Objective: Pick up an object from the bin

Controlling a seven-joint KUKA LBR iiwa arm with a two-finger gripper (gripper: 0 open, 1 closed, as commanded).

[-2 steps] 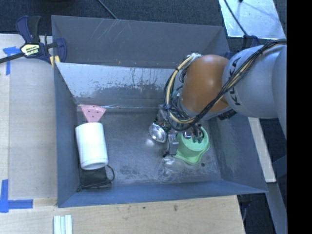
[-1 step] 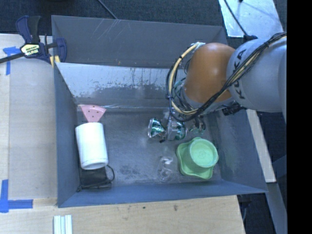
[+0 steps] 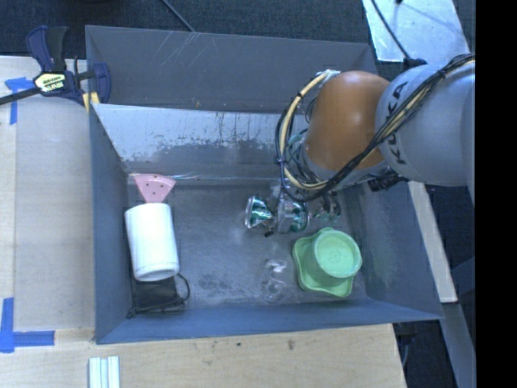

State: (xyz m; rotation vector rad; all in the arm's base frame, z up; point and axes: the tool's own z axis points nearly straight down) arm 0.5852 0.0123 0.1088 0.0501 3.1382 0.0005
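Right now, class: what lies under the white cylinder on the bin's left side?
A black object sticks out from beneath the white cylinder at its near end; the cylinder covers the rest of it.

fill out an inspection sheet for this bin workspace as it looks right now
surface: grey metal bin, floor scuffed, dark streaks on the far wall
job's things: small shiny teal thing mid-bin, close beside the gripper; whether it is gripped cannot be told
clutter: white cylinder lying at left; pink flat piece just behind it; black thing in the front-left corner; green cup front right; clear thing left of the cup
grippers: gripper low in the bin, below the orange wrist cover
cables: yellow and black cables looped round the wrist
surroundings: dark floor beyond the bin's far wall
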